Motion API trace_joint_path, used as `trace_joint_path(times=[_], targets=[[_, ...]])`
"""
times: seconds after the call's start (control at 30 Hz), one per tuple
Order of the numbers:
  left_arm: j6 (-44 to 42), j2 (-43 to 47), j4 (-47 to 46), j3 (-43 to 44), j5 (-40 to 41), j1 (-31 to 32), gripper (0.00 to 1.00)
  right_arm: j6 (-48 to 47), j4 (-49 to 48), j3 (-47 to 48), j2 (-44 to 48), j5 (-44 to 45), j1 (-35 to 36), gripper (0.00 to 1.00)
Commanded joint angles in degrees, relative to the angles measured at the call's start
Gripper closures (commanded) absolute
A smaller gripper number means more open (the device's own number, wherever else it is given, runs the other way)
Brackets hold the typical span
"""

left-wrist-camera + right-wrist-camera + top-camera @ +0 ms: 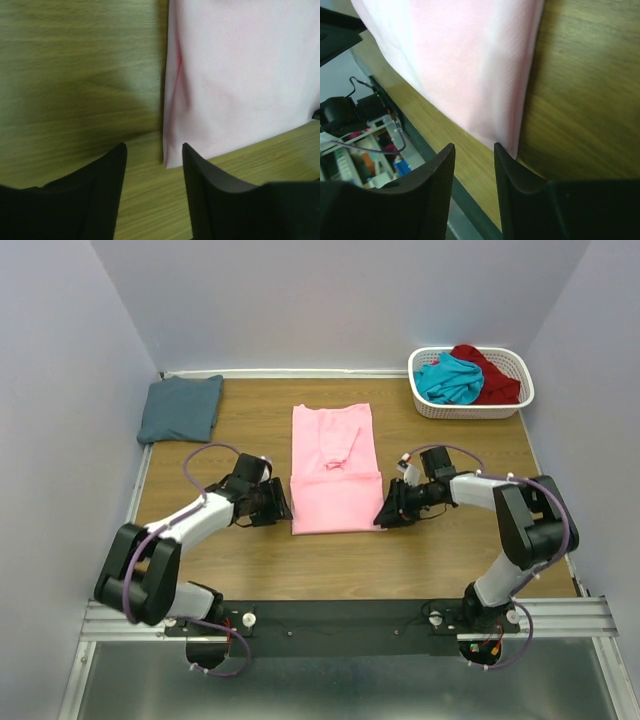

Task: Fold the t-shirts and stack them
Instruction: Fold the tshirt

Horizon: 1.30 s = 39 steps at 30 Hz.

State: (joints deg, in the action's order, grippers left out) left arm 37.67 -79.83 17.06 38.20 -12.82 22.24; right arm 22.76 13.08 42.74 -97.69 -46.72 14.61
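The light pink t-shirt (334, 468) lies flat as a long folded strip in the middle of the table. My left gripper (285, 507) is open and empty just off its near left corner (172, 160). My right gripper (384, 518) is open and empty just off its near right corner (507, 145). The pink cloth fills some of the upper part of both wrist views (240, 75) (465, 60). The slate blue-grey t-shirt (180, 408) lies folded at the far left. The teal t-shirt (447, 378) and the dark red t-shirt (490, 375) lie crumpled in the basket.
The white slotted basket (470, 407) stands at the far right corner. Walls close in the table at the back and both sides. The black rail (350, 620) with the arm bases runs along the near edge.
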Motion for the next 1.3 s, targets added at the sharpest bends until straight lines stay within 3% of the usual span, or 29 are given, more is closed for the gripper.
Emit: trace_joint_path(times=[0.0, 0.13, 0.3, 0.4, 1.0, 1.27], targets=[[2.31, 9.06, 5.08, 0.3, 6.91, 1.92, 0.35, 1.32, 2.99, 0.49, 7.5, 9.51, 0.76, 0.5], [3.55, 12.33, 10.52, 2.41, 12.37, 5.53, 0.26, 2.02, 6.77, 3.66, 13.21, 19.27, 5.16, 0.45], [3.99, 8.56, 14.31, 4.51, 17.12, 10.27, 0.23, 5.97, 13.54, 6.56, 15.77, 35.5, 9.46, 0.44], [6.17, 4.88, 15.37, 7.14, 19.49, 15.27, 0.2, 8.6, 20.38, 7.27, 14.29, 46.33, 14.45, 0.33], [6.63, 4.42, 15.64, 7.95, 21.87, 16.43, 0.2, 12.04, 21.28, 10.61, 2.95, 51.46, 20.89, 0.4], [7.24, 4.42, 16.78, 8.56, 23.28, 16.7, 0.2, 13.27, 25.32, 11.84, -3.47, 53.4, 24.32, 0.5]])
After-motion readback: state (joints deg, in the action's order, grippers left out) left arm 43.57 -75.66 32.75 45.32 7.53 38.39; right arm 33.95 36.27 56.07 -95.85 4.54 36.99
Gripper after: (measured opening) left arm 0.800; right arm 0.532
